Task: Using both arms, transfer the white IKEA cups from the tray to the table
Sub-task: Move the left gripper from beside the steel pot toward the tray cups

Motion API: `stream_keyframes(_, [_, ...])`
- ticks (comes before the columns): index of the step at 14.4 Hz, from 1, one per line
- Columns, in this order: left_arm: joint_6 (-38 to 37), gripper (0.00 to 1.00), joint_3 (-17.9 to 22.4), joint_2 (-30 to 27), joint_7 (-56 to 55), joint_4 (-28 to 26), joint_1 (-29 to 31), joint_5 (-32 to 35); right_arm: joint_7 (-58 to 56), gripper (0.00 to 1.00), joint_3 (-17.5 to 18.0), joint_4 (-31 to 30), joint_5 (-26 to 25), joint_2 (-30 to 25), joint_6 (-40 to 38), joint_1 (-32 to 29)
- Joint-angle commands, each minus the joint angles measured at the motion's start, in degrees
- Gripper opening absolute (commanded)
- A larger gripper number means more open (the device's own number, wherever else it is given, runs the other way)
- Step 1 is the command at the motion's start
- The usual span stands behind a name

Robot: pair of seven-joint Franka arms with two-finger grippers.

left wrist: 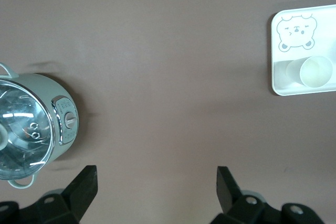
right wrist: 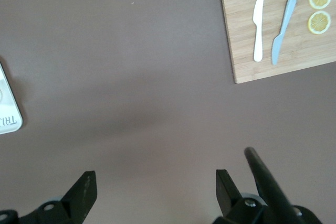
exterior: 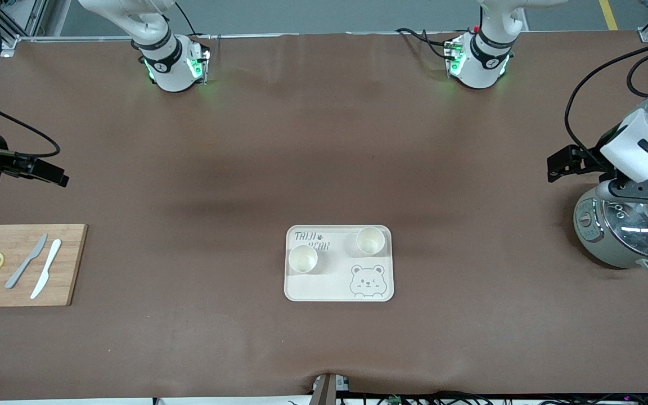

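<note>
Two white IKEA cups stand upright on the cream bear tray at mid-table. One cup is toward the right arm's end; the other cup is toward the left arm's end and farther from the front camera. The left wrist view shows one cup on the tray. My left gripper is open and empty over bare table beside the cooker, well away from the tray, as its wrist view confirms. My right gripper is open and empty over bare table near the cutting board.
A grey rice cooker with a glass lid stands at the left arm's end, partly under that arm. A wooden cutting board with two knives and two lemon slices lies at the right arm's end. The right wrist view shows the board and a tray corner.
</note>
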Motion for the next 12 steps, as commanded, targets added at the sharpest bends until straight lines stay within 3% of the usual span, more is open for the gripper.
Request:
stream_keyframes(1, [0.1,1.0,-0.63,-0.32,-0.41,0.3,0.49,0.43,-2.55,1.0,0.01,-4.83,-2.73,-4.86,1.61,0.98])
stream_keyframes(4, [1.4,1.0,-0.81,0.9,0.12,0.12,0.31,0.51,-7.04,1.0,-0.08,-4.92,-2.65,-5.22,1.97,0.46])
stream_keyframes(6, [5.18,1.0,-3.43,2.4,-2.33,-0.06,0.14,0.51,-7.31,1.0,-0.08,-5.18,-2.65,-5.83,2.05,0.46])
stream_keyframes(9, [5.55,1.0,-4.06,5.38,-6.73,0.47,-0.57,4.29,-10.8,1.0,-0.25,-8.07,-2.21,-7.5,3.36,-0.76])
stream_keyframes(12, [8.26,1.0,-4.32,9.78,-7.35,2.58,-1.71,0.71,-12.76,1.0,-0.25,-10.63,-2.03,-9.0,5.48,-1.57])
